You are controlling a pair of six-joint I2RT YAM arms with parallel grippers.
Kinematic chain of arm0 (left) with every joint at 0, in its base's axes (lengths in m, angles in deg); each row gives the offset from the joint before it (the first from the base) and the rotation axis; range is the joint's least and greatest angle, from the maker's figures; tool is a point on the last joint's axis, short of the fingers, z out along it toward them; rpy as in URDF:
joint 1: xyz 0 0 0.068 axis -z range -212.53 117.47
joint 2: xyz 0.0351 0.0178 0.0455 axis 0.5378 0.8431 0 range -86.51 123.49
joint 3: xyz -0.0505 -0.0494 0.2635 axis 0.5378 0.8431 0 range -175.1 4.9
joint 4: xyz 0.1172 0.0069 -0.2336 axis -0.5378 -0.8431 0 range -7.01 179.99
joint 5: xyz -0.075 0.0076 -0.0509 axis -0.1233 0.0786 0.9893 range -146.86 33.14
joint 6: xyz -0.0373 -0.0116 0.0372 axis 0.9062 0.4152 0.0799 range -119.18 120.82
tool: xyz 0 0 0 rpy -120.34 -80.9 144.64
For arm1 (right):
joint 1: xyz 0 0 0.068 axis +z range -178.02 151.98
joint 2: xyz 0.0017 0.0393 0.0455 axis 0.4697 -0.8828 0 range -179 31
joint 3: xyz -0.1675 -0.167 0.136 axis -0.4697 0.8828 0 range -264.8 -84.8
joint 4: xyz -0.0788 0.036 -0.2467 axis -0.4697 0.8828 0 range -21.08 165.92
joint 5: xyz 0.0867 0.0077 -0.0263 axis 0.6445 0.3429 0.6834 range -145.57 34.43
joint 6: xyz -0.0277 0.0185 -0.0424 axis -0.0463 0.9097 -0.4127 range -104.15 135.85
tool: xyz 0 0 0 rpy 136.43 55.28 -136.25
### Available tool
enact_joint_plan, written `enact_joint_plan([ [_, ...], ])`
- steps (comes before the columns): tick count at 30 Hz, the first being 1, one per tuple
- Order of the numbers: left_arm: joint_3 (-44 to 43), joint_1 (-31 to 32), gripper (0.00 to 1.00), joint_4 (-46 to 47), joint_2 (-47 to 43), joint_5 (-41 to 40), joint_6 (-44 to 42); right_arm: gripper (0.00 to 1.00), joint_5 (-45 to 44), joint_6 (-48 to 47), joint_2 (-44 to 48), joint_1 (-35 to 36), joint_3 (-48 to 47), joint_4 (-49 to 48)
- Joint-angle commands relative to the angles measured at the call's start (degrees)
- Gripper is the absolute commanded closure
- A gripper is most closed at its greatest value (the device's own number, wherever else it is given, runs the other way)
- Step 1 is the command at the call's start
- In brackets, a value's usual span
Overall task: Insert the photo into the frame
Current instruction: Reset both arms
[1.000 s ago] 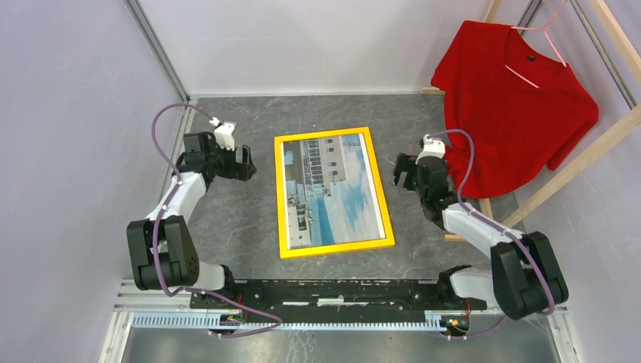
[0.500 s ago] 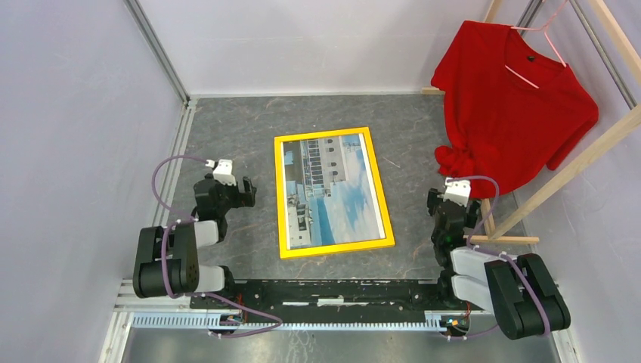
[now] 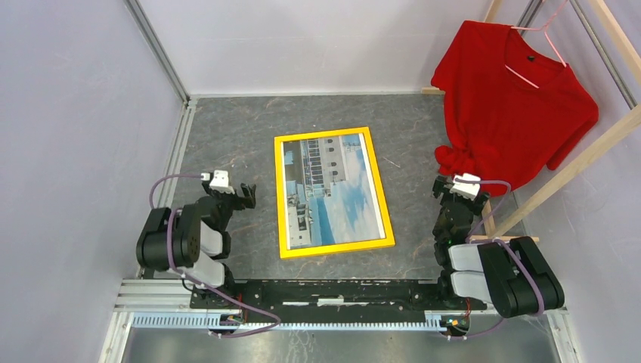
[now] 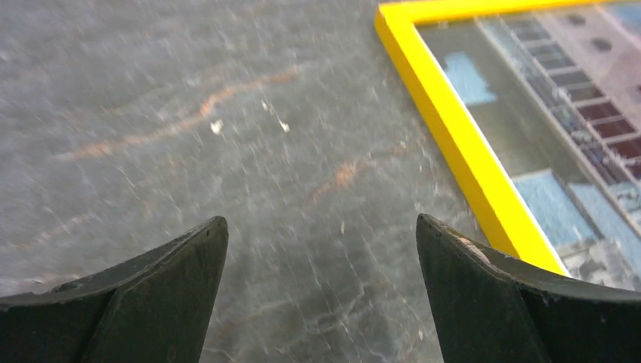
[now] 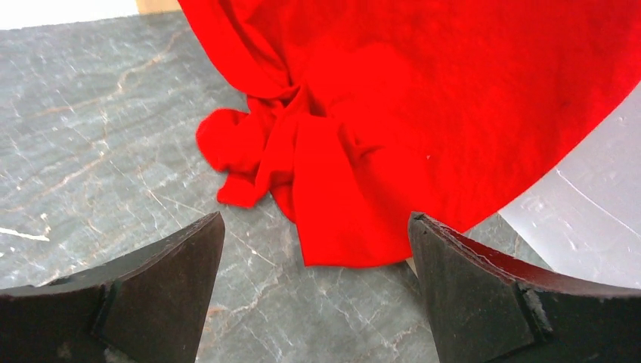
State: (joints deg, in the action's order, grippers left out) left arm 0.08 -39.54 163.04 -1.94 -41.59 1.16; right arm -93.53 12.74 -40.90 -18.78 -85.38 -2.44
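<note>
One red shirt point(image 3: 521, 98) hangs right of the frame point(image 3: 279, 197)

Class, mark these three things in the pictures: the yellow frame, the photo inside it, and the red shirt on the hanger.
frame point(image 3: 336, 247): top view, on its near yellow bar.
photo point(image 3: 332, 193): top view, on the middle of the print.
red shirt point(image 3: 514, 113): top view, on the chest.

A large rectangular picture frame point(image 3: 336, 248) with a bright yellow border lay flat and face up near the middle of the grey marbled table point(image 3: 227, 128). Its long sides ran away from the near edge, slightly askew. The photo point(image 3: 332, 189) filled its opening: white buildings with rows of windows at the left and far end, blue sky with clouds at the right.
</note>
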Motion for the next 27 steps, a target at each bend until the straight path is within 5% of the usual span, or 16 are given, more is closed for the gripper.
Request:
enact_joint_plan([
  [1,-0.1,0.4,0.00,15.2,5.4,2.7,2.5,0.02,5.3,-4.2,-1.5,-0.2,9.4,-11.6],
  [5,-8.1,2.9,0.00,-1.8,4.6,-2.5,0.5,0.02,10.8,-7.4,-8.9,-0.1,11.1,-24.0],
  [7,-8.0,4.3,0.00,-3.2,3.6,-4.4,0.0,0.02,11.4,-6.0,-6.1,-0.2,6.4,-9.2],
  [27,-7.6,4.4,0.00,-1.7,3.7,-4.3,0.1,0.02,11.8,-5.9,-6.8,-1.2,5.3,-9.1],
])
